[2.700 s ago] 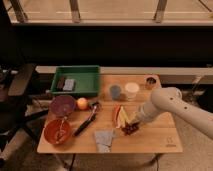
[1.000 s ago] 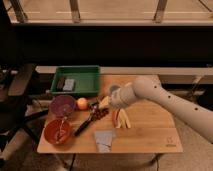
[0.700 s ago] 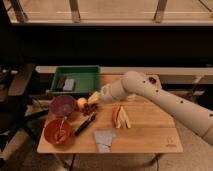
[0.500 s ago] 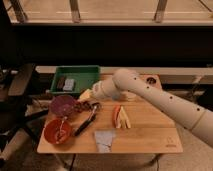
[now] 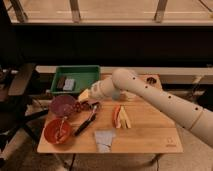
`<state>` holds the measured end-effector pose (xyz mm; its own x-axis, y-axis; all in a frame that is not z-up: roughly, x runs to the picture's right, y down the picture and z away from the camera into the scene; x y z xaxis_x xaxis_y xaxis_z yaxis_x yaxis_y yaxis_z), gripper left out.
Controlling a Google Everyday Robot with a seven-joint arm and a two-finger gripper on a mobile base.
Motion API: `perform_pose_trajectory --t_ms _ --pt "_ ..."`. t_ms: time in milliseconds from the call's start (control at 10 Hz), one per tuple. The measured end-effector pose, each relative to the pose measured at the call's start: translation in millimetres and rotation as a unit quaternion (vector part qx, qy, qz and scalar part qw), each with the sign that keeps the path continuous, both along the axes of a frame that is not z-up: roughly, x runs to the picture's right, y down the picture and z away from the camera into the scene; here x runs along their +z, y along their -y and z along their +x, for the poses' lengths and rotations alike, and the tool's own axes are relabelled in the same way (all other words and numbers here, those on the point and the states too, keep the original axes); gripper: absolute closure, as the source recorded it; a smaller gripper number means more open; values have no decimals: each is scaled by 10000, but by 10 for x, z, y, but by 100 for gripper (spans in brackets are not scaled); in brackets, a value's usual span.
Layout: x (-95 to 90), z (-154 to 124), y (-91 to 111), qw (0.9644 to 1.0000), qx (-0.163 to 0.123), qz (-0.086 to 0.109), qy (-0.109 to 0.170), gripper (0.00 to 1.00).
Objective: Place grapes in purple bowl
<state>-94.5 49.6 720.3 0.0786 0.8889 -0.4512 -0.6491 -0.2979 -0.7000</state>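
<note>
Arm: the white jointed robot arm (image 5: 150, 92) reaches from the right across the pale wooden counter (image 5: 145, 135) toward its left end
Gripper: the gripper (image 5: 84, 97) sits low at the right rim of the round, dull purple-maroon bowl (image 5: 63, 105); it is shut, pinching the grapes
Grapes: the small lumpy bunch of dark red-purple grapes (image 5: 86, 106) shows just below the gripper, beside the bowl's right edge, seemingly not yet inside it
Neighbours: a round orange-red bowl (image 5: 57, 131) lies in front of the purple one; a green rectangular plastic bin (image 5: 77, 80) stands behind
Step in hand: judged to be the carry to the bowl, near its end
Next move: likely a short shift left until the bunch is over the bowl's hollow, then release; letting go too soon risks a drop on the rim
</note>
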Motion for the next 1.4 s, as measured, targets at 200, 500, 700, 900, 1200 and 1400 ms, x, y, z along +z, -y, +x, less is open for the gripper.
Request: perform_pose_trajectory --t_ms 200,500,700,900,1200,1400 --pt "119 -130 25 9998 -69 95 159 100" --pt "326 -593 129 9981 -246 200 525 100" --pt "464 -847 192 9961 -361 236 766 100" --pt "606 -976 272 9943 -429 305 932 86" --pt "753 -1093 343 9929 -438 339 1054 57" --pt "792 -1105 307 9926 -412 274 1107 39"
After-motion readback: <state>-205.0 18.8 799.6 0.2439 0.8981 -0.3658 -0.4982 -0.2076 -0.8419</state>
